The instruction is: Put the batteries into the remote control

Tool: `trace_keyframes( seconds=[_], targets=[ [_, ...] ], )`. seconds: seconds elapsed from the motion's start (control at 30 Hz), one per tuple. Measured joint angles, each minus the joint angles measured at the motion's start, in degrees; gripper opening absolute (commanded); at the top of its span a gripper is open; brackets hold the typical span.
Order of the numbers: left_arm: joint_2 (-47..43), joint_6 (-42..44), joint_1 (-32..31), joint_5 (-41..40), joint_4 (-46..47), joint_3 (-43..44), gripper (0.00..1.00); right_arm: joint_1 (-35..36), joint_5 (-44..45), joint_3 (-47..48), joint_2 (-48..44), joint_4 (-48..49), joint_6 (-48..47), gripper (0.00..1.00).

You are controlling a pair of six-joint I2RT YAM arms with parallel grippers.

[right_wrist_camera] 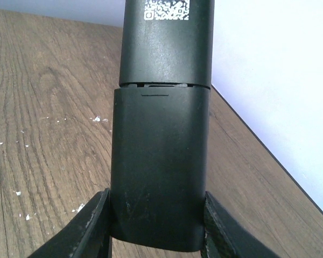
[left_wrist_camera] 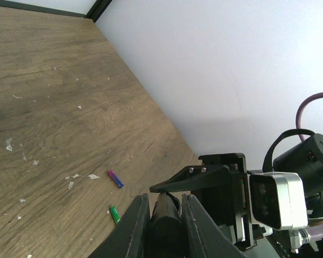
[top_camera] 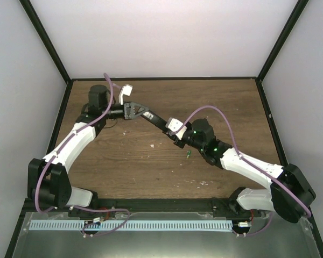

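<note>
**Remote Held Aloft at Both Ends, Batteries Lying on the Table**

The remote control [top_camera: 153,119] is held above the table [top_camera: 124,161], spanned between the two arms. One end is clamped in the left gripper [left_wrist_camera: 164,228], whose jaws are drawn in narrow on the slim black body. The other end, which carries the battery cover [right_wrist_camera: 159,161], is gripped by the right gripper [right_wrist_camera: 157,236]. Its fingers [right_wrist_camera: 89,228] are set partly apart and pressed against the cover's two long edges. A seam is seen where the cover meets the body, just below a printed code label [right_wrist_camera: 167,8], and the cover appears to be in place.

The green battery [left_wrist_camera: 114,214] and the purple battery [left_wrist_camera: 116,179] are lying on the wood, near each other but not touching.

The remote is judged light and rigid, with smooth plastic that could slip under a sideways pull. It is best taken across its narrow sides, as it is now. The cover is probably thin and should be slid rather than pried. The batteries are small, hard and round, so they are likely to roll and are best pinched across the middle.
</note>
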Motion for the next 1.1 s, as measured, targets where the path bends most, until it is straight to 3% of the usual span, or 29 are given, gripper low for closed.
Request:
trace_keyframes(
  seconds=[0.7,0.9,1.1],
  targets=[
    [0.17,-1.42,3.85,2.78,-0.13,-0.02,0.00,-0.48,-1.64,0.94,1.73,1.07,-0.44,0.34],
    [-0.37,-1.66,11.30,0.48,2.21,0.63,0.00,-2.51,0.76,-1.20,5.14,-9.25,-1.27,0.34],
    [-0.83,-1.66,11.78,0.17,2.89,0.63,0.00,-3.30,1.29,-1.53,6.05,-13.18,-1.27,0.34]
  ],
)
